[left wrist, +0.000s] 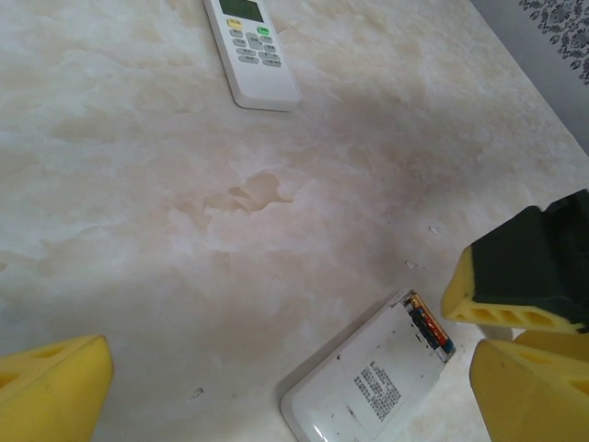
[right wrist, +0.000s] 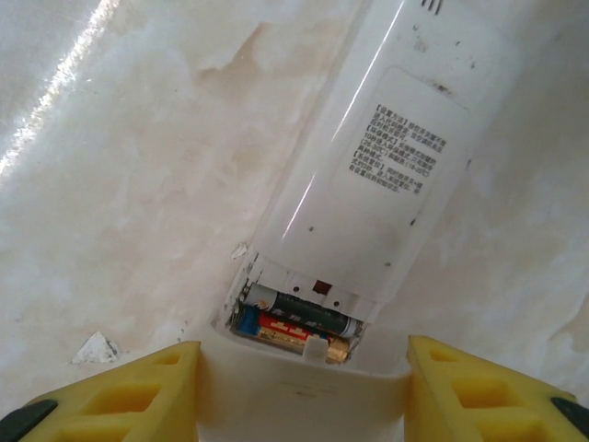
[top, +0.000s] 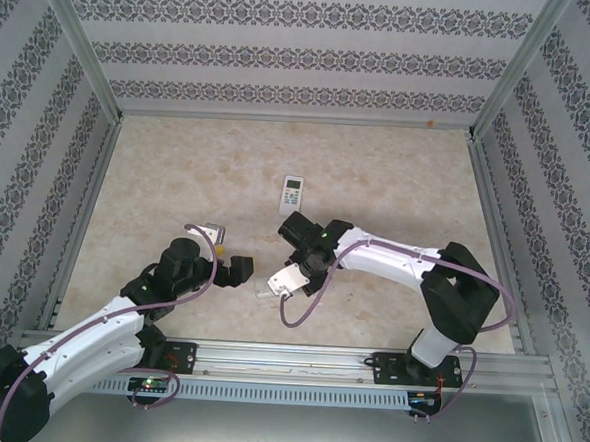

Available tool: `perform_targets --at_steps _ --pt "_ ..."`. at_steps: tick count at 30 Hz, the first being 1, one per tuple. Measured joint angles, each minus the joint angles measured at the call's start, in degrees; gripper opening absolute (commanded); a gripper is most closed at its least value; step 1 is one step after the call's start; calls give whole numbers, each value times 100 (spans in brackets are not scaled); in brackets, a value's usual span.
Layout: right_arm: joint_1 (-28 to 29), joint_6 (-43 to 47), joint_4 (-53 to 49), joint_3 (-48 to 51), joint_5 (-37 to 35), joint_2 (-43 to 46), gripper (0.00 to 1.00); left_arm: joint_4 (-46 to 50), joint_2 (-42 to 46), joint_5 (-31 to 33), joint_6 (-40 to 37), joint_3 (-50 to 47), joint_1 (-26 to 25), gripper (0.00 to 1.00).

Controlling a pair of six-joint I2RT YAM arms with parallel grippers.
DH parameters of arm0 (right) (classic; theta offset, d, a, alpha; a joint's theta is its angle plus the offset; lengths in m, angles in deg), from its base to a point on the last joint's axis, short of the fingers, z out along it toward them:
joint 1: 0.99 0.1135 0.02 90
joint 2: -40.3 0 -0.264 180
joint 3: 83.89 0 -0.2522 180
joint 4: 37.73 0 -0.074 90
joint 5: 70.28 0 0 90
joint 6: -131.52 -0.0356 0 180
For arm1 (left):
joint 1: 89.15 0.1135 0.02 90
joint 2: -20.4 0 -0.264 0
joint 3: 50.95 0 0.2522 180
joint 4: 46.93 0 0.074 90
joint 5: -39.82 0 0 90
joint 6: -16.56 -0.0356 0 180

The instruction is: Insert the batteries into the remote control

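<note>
Spreading pale and marbled, the table (top: 178,174) carries two remotes. The right arm (top: 393,255) folds leftward from its base, its wrist tipped down over the face-down remote control (right wrist: 386,166), which lies near the front edge. The left arm (top: 98,329) angles in from the other side. The left claw (top: 238,270) is at its widest, empty, just beside that remote. A second remote (top: 293,194) lies face-up farther back.

The right claw (right wrist: 304,368) is roughly half closed, pad to pad, on what looks like the battery cover (right wrist: 304,401). This is thin plastic, probably light, slick and slightly bendy, so an edge grip suits it. Both batteries (right wrist: 294,322) lie in the open bay. They are small, hard and apt to roll, and are best pinched across the middle.
</note>
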Motion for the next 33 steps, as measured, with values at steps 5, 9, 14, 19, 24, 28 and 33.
perform_targets --at_steps 5,9,14,19,24,28,33 --pt "0 -50 -35 -146 -42 -323 50 -4 0 17 0 0 0 100" --pt "0 -155 -35 -243 -44 -481 50 -4 0 81 0 0 0 100" --pt "0 -278 -39 -271 -42 -575 51 -13 0 107 0 0 0 100" --pt "0 -437 -85 -284 -68 -688 53 -33 -2 107 0 0 0 100" --pt "37 -671 -114 -422 -192 -824 57 -44 -15 107 0 0 0 100" --pt "39 -824 -116 -468 -212 -872 64 -63 -61 105 0 0 0 100" --pt "103 -977 -168 -540 -219 -876 70 -72 -66 105 2 0 0 100"
